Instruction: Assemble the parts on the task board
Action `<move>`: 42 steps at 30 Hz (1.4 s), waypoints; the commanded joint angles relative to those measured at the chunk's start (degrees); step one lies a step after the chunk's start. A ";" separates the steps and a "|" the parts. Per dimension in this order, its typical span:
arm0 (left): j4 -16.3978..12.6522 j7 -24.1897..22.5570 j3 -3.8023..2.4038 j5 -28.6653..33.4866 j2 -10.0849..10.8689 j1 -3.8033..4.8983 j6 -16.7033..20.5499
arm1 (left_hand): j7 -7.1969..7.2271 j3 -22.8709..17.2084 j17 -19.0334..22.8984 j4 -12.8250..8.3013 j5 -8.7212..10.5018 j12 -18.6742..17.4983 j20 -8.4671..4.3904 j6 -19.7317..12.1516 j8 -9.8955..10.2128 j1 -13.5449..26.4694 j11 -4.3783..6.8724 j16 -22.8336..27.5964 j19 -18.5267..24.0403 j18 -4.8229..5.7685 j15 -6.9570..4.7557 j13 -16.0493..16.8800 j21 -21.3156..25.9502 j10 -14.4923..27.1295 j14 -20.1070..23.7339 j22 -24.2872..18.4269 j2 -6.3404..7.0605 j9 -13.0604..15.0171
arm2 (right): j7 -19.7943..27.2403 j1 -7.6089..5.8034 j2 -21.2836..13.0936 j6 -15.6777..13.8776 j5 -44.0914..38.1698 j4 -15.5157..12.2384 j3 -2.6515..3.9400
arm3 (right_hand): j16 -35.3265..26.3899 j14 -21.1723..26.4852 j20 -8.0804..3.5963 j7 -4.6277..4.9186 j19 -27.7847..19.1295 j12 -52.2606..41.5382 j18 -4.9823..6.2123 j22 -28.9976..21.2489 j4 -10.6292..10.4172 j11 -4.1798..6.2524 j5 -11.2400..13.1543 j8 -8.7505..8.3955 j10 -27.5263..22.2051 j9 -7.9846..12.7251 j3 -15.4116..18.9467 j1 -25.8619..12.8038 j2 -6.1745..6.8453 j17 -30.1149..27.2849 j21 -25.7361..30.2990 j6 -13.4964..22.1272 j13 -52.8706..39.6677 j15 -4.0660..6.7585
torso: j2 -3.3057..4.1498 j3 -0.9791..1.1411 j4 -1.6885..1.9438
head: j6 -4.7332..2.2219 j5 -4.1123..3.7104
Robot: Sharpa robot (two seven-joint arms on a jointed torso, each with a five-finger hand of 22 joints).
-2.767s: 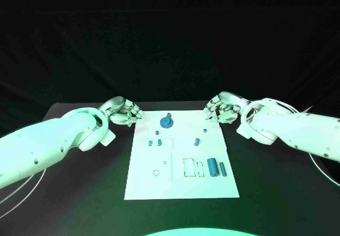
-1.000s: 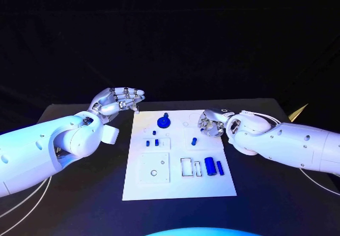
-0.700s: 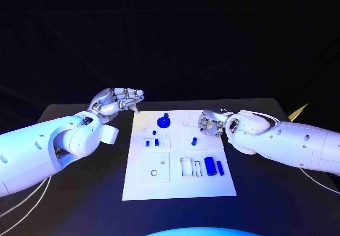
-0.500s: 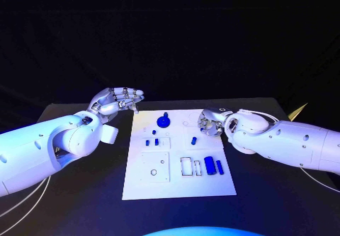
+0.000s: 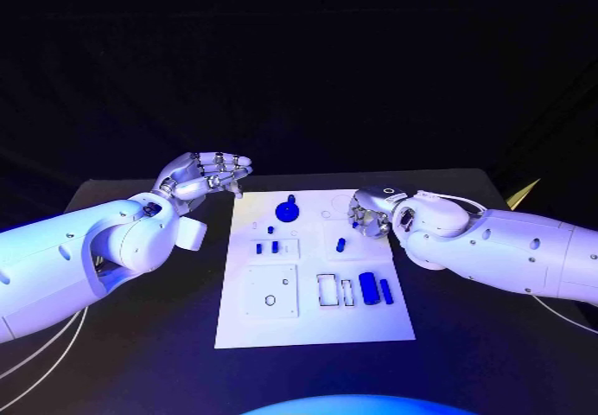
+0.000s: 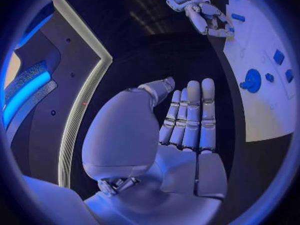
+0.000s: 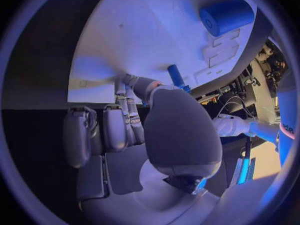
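Note:
The white task board (image 5: 312, 316) lies in the middle of the black table. On it are a round blue part (image 5: 288, 211), small blue pieces (image 5: 267, 248), a blue peg (image 5: 340, 245) and two blue cylinders (image 5: 368, 290). My right hand (image 5: 372, 215) is low over the board's far right part, fingers curled, pinching a small blue peg (image 7: 177, 77) at its fingertips. The same hand (image 7: 119, 125) is above the board (image 7: 144, 30) beyond the large cylinder (image 7: 226, 15). My left hand (image 5: 206, 176) is raised off the board's far left corner, holding nothing, fingers (image 6: 190, 115) partly bent.
Two rectangular slots (image 5: 327, 290) lie beside the cylinders, and a square plate with a round hole (image 5: 270, 291) sits on the board's near left. Black table surrounds the board on both sides.
Since the oldest frame the left hand rose from the table and the right hand came down over the board's small peg. Over the last second both hands have barely moved.

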State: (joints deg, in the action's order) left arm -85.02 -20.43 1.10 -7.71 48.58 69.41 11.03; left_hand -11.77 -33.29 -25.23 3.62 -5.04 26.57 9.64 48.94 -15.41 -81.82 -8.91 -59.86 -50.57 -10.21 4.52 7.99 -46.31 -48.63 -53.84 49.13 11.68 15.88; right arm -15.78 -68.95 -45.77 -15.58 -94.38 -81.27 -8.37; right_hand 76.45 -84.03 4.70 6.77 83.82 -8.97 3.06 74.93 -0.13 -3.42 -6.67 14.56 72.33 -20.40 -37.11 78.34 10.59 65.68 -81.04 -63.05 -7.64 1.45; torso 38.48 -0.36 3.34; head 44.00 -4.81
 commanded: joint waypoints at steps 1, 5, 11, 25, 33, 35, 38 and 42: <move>-0.17 0.08 -0.06 -0.23 0.00 0.04 0.13 | -0.33 0.07 0.06 -0.36 -0.20 0.07 0.09 -0.09 0.03 -0.52 0.13 0.34 -0.11 -0.29 -0.06 -0.05 -0.37 0.35 0.43 0.06 -0.04 0.07 | -2.50 0.77 -0.21 0.55 -1.89 0.19 -0.57 | -0.05 -1.97 -0.46 0.06 1.40 -0.24 -0.59 5.63 0.46 0.78 -0.15 0.49 1.23 -1.10 -0.39 0.16 -1.21 -0.15 -0.44 -0.34 -0.10 0.35 | 0.01 -0.01 -0.01 | -0.01 -0.06; -0.19 0.13 -0.06 -0.27 0.05 0.04 0.23 | -0.34 0.05 0.08 -0.39 -0.20 0.08 0.10 -0.06 0.01 -0.55 0.12 0.38 -0.09 -0.29 -0.06 -0.05 -0.38 0.38 0.45 0.08 -0.05 0.08 | -2.23 0.81 -0.17 -1.54 -1.96 -0.05 -0.57 | -0.01 -1.98 -0.54 0.00 1.53 -0.21 -0.66 5.93 0.77 0.86 -0.11 0.70 1.49 -1.39 -0.64 -0.04 -1.17 -0.26 -0.71 -0.37 -0.22 0.41 | 0.03 -0.01 -0.02 | 0.03 -0.05; -0.18 0.13 -0.06 -0.37 0.10 0.04 0.28 | -0.36 0.04 0.15 -0.42 -0.21 0.09 0.10 -0.01 -0.03 -0.56 0.09 0.51 -0.03 -0.28 -0.03 -0.07 -0.39 0.48 0.52 0.11 -0.04 0.10 | -1.60 0.86 -0.15 -4.00 -1.38 -0.41 -0.57 | 0.01 -1.99 -0.60 -0.06 1.61 -0.13 -0.70 6.14 1.03 0.93 -0.01 0.93 1.71 -1.70 -0.84 -0.36 -1.10 -0.40 -0.87 -0.39 -0.35 0.47 | 0.02 -0.03 -0.01 | -0.13 -0.08; 0.14 0.24 -0.06 -0.51 0.26 0.04 0.28 | -0.39 0.00 0.30 -0.53 -0.23 0.05 0.13 -0.05 -0.05 -0.63 0.03 0.77 0.10 -0.27 0.01 -0.12 -0.39 0.82 0.64 0.16 0.01 0.10 | -1.11 0.84 -1.36 -6.14 1.88 -2.02 -0.52 | 0.10 -2.00 -0.66 -0.13 1.61 -0.01 -0.71 6.21 1.29 1.00 0.28 1.19 1.93 -2.07 -1.05 -0.78 -1.06 -0.47 -0.91 -0.40 -0.50 0.53 | -0.01 -0.02 -0.01 | -0.21 0.13; 0.49 0.29 -0.06 -0.51 0.32 0.04 0.26 | -0.41 0.03 0.38 -0.59 -0.22 0.04 0.14 -0.10 -0.04 -0.63 -0.01 0.90 0.18 -0.27 0.04 -0.14 -0.39 1.00 0.68 0.19 0.08 0.10 | -1.15 -0.04 -2.77 -6.17 4.25 -3.57 -0.28 | 0.14 -2.01 -0.68 -0.15 1.63 0.07 -0.72 6.28 1.37 1.01 0.45 1.30 1.98 -2.23 -1.10 -1.00 -1.04 -0.50 -0.97 -0.38 -0.55 0.54 | -0.01 -0.02 -0.05 | -0.26 0.08; 0.56 0.31 -0.06 -0.50 0.33 0.04 0.26 | -0.42 0.03 0.42 -0.60 -0.22 0.03 0.15 -0.11 -0.04 -0.63 -0.02 0.96 0.21 -0.26 0.05 -0.15 -0.39 1.08 0.70 0.20 0.11 0.10 | -1.17 -0.35 -3.11 -6.15 4.61 -4.02 -0.22 | 0.15 -2.00 -0.69 -0.17 1.62 0.12 -0.72 6.28 1.42 1.03 0.60 1.36 2.01 -2.33 -1.14 -1.11 -1.05 -0.54 -0.96 -0.36 -0.58 0.55 | 0.00 -0.02 -0.06 | -0.31 0.10; 0.63 0.32 -0.06 -0.50 0.33 0.04 0.26 | -0.42 0.03 0.42 -0.60 -0.22 0.03 0.15 -0.11 -0.04 -0.63 -0.02 0.96 0.21 -0.26 0.05 -0.15 -0.39 1.08 0.70 0.20 0.11 0.10 | -1.20 -0.85 -3.59 -6.13 5.16 -4.77 -0.14 | 0.15 -2.00 -0.69 -0.17 1.62 0.12 -0.72 6.28 1.42 1.03 0.60 1.36 2.01 -2.33 -1.14 -1.11 -1.05 -0.54 -0.96 -0.36 -0.58 0.55 | 0.00 -0.03 -0.05 | -0.36 0.05; 0.69 0.32 -0.06 -0.50 0.32 0.04 0.27 | -0.43 0.04 0.48 -0.65 -0.22 0.02 0.17 -0.13 -0.05 -0.65 -0.04 1.07 0.27 -0.26 0.07 -0.17 -0.39 1.25 0.73 0.22 0.14 0.11 | -1.18 -1.44 -4.26 -6.32 5.78 -6.17 -0.01 | 0.21 -2.02 -0.70 -0.17 1.64 0.16 -0.73 6.34 1.47 1.03 0.70 1.40 2.02 -2.41 -1.16 -1.19 -1.06 -0.47 -1.01 -0.34 -0.61 0.56 | -0.02 -0.08 -0.07 | -0.45 0.03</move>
State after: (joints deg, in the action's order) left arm -84.29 -19.87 1.10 -8.01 48.94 69.41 11.36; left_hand -11.77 -33.28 -24.80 3.32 -5.06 26.57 9.63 48.94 -15.41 -81.82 -8.91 -59.10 -50.56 -10.21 4.52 7.90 -46.30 -47.80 -53.42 49.27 11.68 15.92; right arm -16.97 -70.26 -49.88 -21.58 -89.86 -86.91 -8.42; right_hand 76.45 -84.03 4.50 6.62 84.01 -8.66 3.06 74.90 1.13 -3.06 -6.28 15.73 73.41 -20.91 -38.03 77.73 9.56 65.19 -81.76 -63.13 -8.20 1.45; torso 38.47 -0.41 3.28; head 43.61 -4.74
